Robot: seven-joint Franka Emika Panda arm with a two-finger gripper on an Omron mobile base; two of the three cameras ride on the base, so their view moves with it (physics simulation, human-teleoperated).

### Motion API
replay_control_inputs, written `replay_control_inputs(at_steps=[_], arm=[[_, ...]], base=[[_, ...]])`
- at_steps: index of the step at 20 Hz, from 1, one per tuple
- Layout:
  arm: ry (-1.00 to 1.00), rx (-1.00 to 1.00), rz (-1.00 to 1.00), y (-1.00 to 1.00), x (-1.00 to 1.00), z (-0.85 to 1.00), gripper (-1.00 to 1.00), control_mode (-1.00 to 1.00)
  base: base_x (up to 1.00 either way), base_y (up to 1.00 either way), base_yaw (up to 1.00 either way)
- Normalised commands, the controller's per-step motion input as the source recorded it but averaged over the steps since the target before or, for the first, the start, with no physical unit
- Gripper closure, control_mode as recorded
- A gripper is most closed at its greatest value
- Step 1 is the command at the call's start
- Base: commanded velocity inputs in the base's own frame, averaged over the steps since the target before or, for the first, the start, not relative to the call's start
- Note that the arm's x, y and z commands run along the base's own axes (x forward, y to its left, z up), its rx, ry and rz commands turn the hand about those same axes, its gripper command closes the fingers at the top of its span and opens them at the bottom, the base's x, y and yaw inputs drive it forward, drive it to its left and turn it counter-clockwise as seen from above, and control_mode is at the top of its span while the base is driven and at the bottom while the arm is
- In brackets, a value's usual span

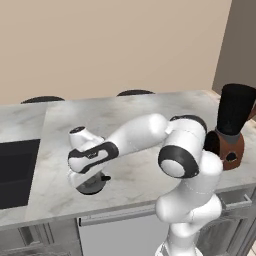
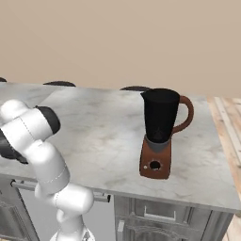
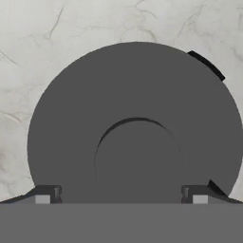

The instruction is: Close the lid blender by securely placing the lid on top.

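Observation:
The lid (image 3: 137,118), a dark grey disc with a raised centre and a short tab at its upper right, lies flat on the marble counter (image 3: 57,28). My gripper (image 3: 121,195) hangs straight over it, open, its fingertips (image 3: 47,194) wide apart on either side of the raised centre. From the left base view the lid (image 1: 93,186) peeks out beneath my lowered gripper (image 1: 89,176) near the counter's front edge. The blender (image 1: 231,134) stands far to the right, its black jar open on top, also seen as the blender (image 2: 159,134) with a brown handle.
A dark sink (image 1: 15,172) is set into the counter at the left. Black stool seats (image 1: 135,92) show behind the counter's far edge. Cabinet fronts with a drawer handle (image 1: 115,215) run below the counter's front edge.

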Motion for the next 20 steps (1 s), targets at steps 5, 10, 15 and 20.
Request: replay_control_inputs(at_steps=[5,10,15,20], arm=[[0.0,0.0,0.0,0.11,0.34,-0.24,-1.0,-1.0],[-0.01,0.0,0.0,0.0,0.38,-0.31,-1.0,-1.0],[-0.08,0.03,0.0,-0.29,-0.27,-0.84,1.0,-1.0],[-0.07,0.24,0.0,-0.96,-0.15,-0.89,1.0,-1.0]], base=[[0.0,0.0,0.0],[0.0,0.0,0.0],[0.0,0.0,0.0],[0.0,0.0,0.0]])
